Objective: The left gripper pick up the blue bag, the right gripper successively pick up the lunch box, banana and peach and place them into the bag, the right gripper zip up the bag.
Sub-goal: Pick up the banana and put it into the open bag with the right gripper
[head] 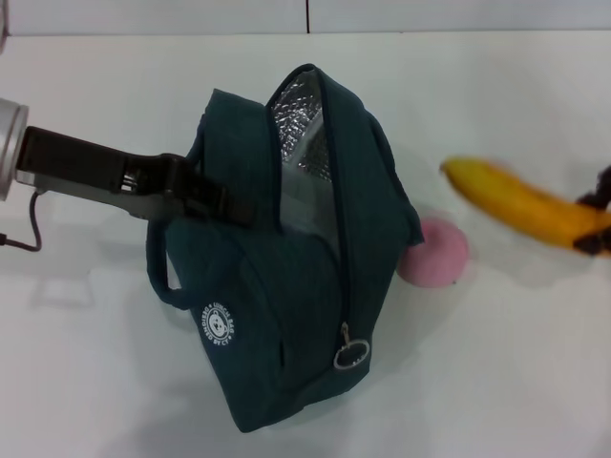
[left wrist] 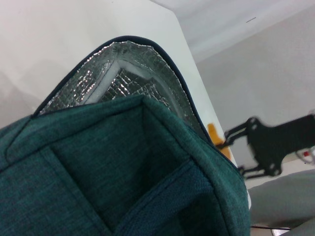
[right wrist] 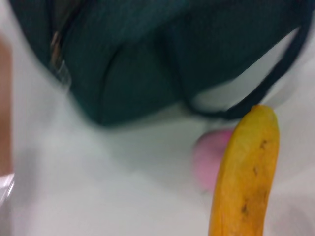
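My left fingers (head: 205,196) are clamped on the open blue bag (head: 296,277); my right fingers (head: 597,224) pinch the banana (head: 520,202) beside the bag, above the peach (head: 434,251) on the counter (head: 95,382).

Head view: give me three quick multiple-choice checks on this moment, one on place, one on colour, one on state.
1. The peach lies
A. inside the bag
B. on the table beside the bag
C. on the banana

2. The bag's lining is
A. silver
B. red
C. black

3. The banana is
A. held by the right gripper
B. lying loose on the table
C. in the bag

B: it rests on the table by the bag.
A: foil shows in the mouth.
A: the right gripper clamps its end.

The left gripper holds the bag.
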